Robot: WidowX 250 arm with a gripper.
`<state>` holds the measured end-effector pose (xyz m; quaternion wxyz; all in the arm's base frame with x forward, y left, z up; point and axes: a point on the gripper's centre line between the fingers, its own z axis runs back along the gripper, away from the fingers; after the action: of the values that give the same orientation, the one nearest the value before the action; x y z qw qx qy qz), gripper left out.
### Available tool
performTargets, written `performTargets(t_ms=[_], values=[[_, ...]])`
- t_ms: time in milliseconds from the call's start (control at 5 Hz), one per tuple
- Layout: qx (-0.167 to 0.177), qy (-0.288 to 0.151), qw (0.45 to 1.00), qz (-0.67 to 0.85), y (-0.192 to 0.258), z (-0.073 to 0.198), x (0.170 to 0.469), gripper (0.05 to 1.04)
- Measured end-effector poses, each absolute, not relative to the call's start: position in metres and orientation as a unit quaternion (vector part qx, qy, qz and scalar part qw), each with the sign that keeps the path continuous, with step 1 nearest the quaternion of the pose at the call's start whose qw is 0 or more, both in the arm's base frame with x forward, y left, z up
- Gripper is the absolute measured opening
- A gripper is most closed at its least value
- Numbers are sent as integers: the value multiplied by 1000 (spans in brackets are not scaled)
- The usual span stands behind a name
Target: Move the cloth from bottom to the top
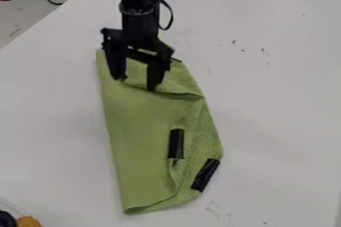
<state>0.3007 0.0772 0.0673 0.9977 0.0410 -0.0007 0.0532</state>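
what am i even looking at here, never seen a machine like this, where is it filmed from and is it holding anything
This is one picture, taken by a fixed camera looking down at a slant on a white table. The black machine coming in from the top edge is a robot arm. At its lower end hangs the gripper, which works like a simple two-fingered hand. Its fingers stand apart over the upper end of a green cloth, so it does not look clamped on anything. The cloth lies partly folded, with black strips on its lower right part. An orange thing peeks in at the bottom left corner; I can't tell what it is.
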Motion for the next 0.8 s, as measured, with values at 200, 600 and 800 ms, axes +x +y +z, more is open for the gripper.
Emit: performTargets(t_ms=[200, 600, 800], values=[[43, -14, 996, 72, 74, 83, 300, 999], [-1, 0, 993, 121, 44, 89, 301, 999], [-17, -2, 983, 184, 9, 97, 301, 999]])
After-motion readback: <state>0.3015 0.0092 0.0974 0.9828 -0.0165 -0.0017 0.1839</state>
